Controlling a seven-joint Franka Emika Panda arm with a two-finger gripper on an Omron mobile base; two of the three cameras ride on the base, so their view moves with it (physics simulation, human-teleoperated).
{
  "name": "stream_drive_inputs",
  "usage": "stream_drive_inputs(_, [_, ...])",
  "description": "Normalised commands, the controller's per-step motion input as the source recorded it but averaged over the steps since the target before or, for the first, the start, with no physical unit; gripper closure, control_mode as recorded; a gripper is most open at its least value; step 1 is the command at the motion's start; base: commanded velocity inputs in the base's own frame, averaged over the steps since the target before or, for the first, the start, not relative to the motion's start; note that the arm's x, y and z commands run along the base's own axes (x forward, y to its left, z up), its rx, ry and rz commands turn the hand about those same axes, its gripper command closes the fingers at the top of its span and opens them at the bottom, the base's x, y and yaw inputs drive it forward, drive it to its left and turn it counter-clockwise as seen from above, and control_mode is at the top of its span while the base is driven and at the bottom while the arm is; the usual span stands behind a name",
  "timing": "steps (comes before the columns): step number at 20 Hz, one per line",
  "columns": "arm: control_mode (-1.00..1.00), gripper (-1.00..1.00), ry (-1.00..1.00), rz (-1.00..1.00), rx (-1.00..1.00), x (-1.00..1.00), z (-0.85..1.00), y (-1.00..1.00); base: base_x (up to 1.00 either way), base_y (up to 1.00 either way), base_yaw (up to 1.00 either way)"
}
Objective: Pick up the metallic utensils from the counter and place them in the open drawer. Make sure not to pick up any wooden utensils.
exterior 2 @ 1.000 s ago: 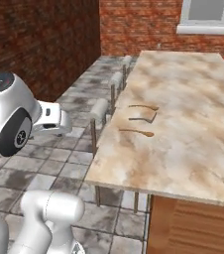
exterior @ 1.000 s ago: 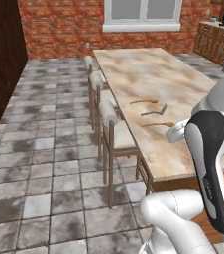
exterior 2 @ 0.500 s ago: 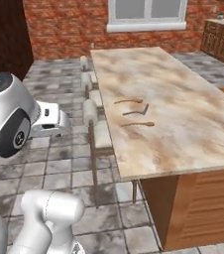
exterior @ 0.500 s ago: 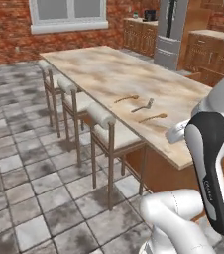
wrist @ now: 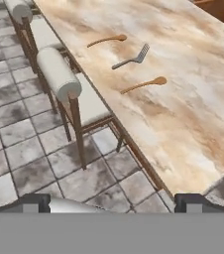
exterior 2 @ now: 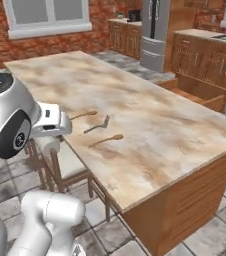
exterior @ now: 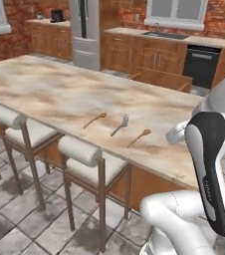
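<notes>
While the robot's gripper (wrist: 112, 201) hangs with its two dark fingertips spread wide and nothing between them, above grey floor tiles just off the counter's near edge, a padded stool (wrist: 59, 74) stands tucked against the counter (wrist: 193, 99) in the hand view; on the marbled top beyond it, three utensils lie in a loose row near that edge, none touching another: a wooden spoon (wrist: 144, 85) nearest, a slim grey metal fork (wrist: 132, 58) in the middle, and a second wooden spoon (wrist: 107, 40) just past it; from the right base view the fork (exterior 2: 97, 125) sits between the two spoons, well apart from the open drawer (exterior 2: 199, 92), which juts from the counter's far side toward the wooden cabinets across the aisle; farther back stands a steel refrigerator (exterior: 86, 32) against the brick wall.
</notes>
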Motion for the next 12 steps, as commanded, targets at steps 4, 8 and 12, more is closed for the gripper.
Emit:
stream_drive_inputs(4, [1.00,-1.00,0.00,0.00,0.00,0.00,0.00,0.00,0.92,0.75,-0.72])
stream_drive_inputs(8, [1.00,-1.00,0.00,0.00,0.00,0.00,0.00,0.00,0.41,0.81,-0.71])
stream_drive_inputs(12, [1.00,-1.00,0.00,0.00,0.00,0.00,0.00,0.00,0.13,0.95,-0.64])
